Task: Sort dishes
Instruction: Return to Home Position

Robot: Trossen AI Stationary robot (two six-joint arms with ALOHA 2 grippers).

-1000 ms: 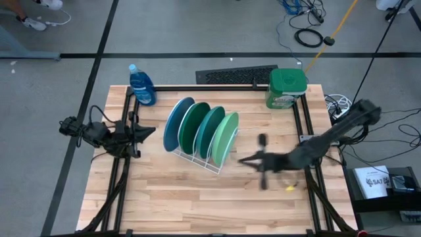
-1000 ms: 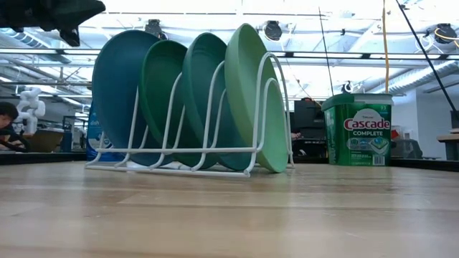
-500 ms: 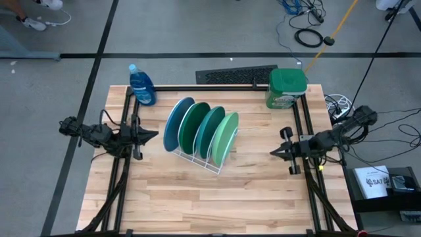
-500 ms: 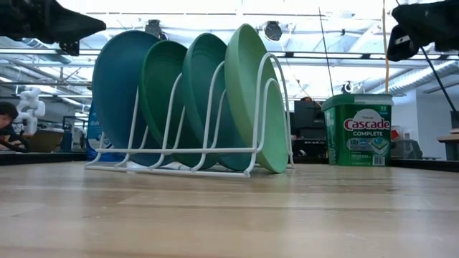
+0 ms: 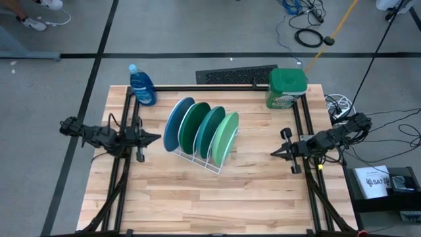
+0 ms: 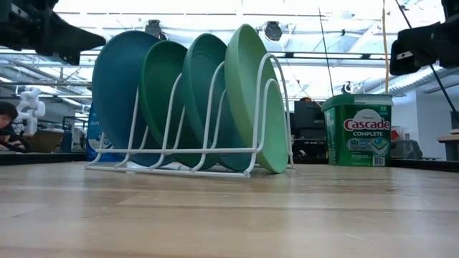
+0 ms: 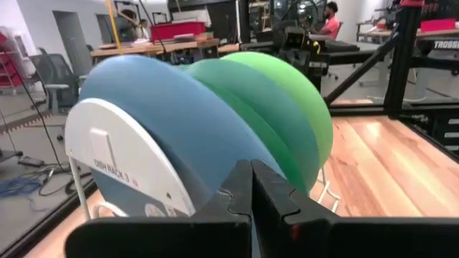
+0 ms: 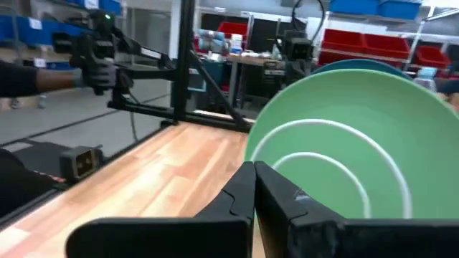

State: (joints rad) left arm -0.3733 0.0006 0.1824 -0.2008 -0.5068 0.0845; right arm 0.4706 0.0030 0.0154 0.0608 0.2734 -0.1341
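counter [image 5: 197, 197]: wood; one arm at each side, rack around the mid.
rack [image 5: 196, 160]: white wire, set at an angle to the counter's edges. Holds all 4 plates on edge, each in its own slot, all leaning the same way.
blue plate [image 5: 175, 123]: end slot, on the L arm's side.
dark green plate [image 5: 192, 127]: next slot in, just beside the blue plate.
teal plate [image 5: 209, 131]: 3rd slot, btwn dark green plate and light green plate.
light green plate [image 5: 226, 137]: last slot, on the R arm's side.
L claw [image 5: 155, 137]: clenched, fingers pressed tip to tip, nothing in it. Held up off the counter at the L edge, pointing at the blue plate, just beside it, not touching.
R claw [image 5: 273, 153]: clenched too, empty. Up off the counter by the R edge, pointing at the light green plate, near but apart.
soap bottle [image 5: 141, 84]: blue, upright, back corner on the L arm's side.
tub [image 5: 287, 87]: green w/ lid, "Cascade" on the label, back corner on the R arm's side, well apart from the rack.
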